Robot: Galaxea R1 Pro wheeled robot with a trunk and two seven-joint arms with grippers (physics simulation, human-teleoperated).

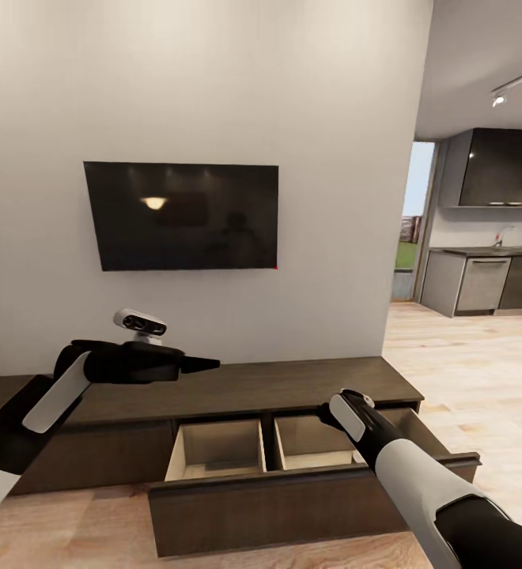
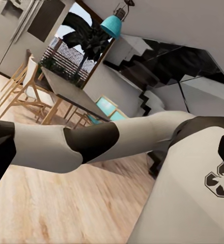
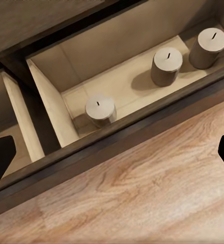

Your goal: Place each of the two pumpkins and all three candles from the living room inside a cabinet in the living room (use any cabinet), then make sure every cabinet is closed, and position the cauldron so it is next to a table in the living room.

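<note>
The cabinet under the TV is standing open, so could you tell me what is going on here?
The robot stands before the low cabinet, whose wide drawer is pulled out. Three candles stand upright in a row in one of the drawer's compartments. The right gripper hovers over the drawer's front edge, open and holding nothing. The left gripper hangs above the cabinet top, also holding nothing.

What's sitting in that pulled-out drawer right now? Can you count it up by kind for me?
Candles: 3, upright in one compartment of the open drawer.
Pumpkins: 0 seen in it.
Total: 3 things in view.
</note>
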